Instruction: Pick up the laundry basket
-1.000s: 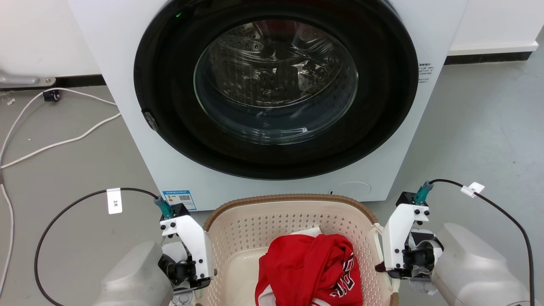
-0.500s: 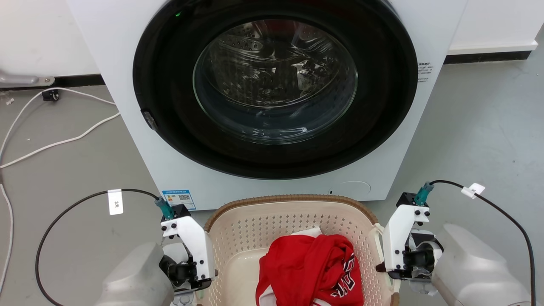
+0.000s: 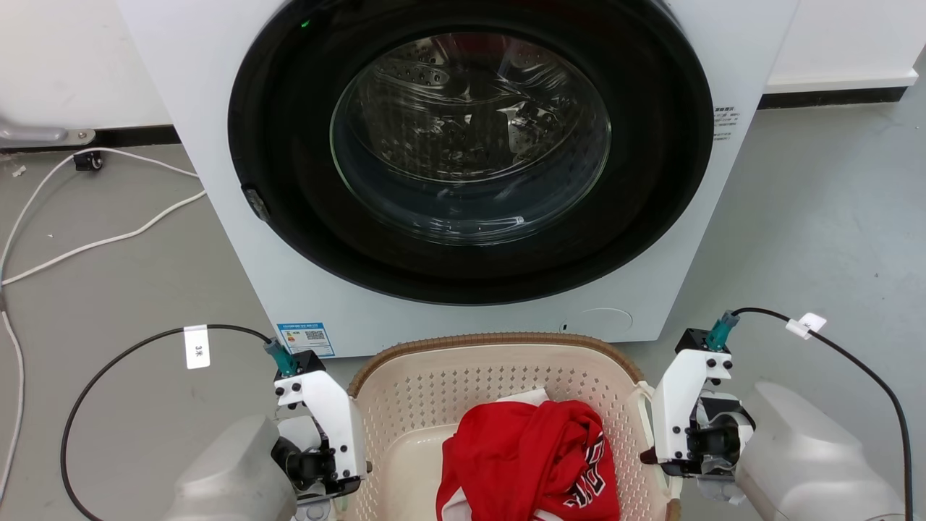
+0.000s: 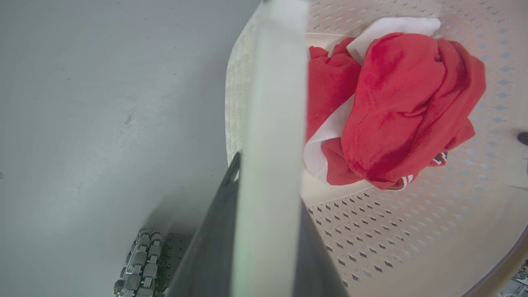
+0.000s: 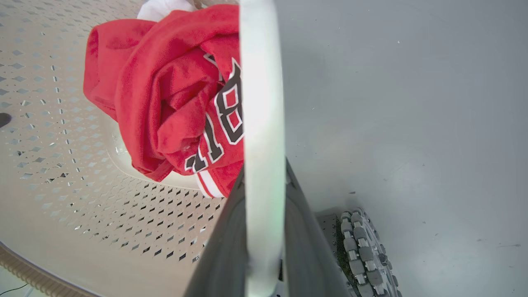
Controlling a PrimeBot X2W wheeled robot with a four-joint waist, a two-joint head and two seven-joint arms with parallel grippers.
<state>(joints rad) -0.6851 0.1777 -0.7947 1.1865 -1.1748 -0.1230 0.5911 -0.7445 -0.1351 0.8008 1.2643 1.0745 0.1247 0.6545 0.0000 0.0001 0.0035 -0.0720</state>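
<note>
I find the left gripper (image 4: 268, 189) at the left side of the cream perforated plastic laundry basket (image 3: 470, 383). Its two dark fingers (image 4: 214, 247) are clamped on the white left side handle (image 4: 274, 103), one finger on each face. The basket, with its brown woven-look rim uppermost, stands over the grey floor (image 3: 108, 289) directly in front of the white front-loading washing machine (image 3: 217, 108) with a round glass door. A crumpled red jersey with white trim (image 3: 528, 456) lies inside the basket. The right gripper (image 5: 264, 177) is at the right side, fingers closed on the white right side handle (image 5: 262, 82). I cannot tell whether the basket's base touches the floor.
</note>
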